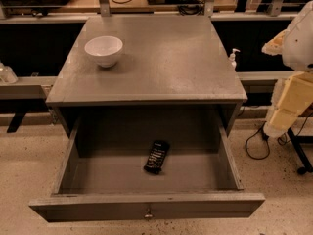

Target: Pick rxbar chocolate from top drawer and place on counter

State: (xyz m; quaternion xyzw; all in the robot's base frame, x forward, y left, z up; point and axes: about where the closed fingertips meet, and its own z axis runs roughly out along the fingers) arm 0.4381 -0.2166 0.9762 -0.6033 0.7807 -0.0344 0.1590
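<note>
The rxbar chocolate (pixel 156 156) is a small black bar with light print. It lies flat on the floor of the top drawer (pixel 146 205), near the middle. The drawer is pulled fully open, and its front panel has a small knob. The counter (pixel 166 62) is the dull grey top of the cabinet above the drawer. My gripper (pixel 283 112), white and pale yellow, hangs at the right edge of the view. It is beside the cabinet's right side, outside the drawer and well apart from the bar.
A white bowl (pixel 103 50) stands on the counter's back left. A small pump bottle (pixel 234 58) stands behind the counter's right edge. Cables (pixel 257 143) and a black stand leg (pixel 299 153) lie on the speckled floor at the right.
</note>
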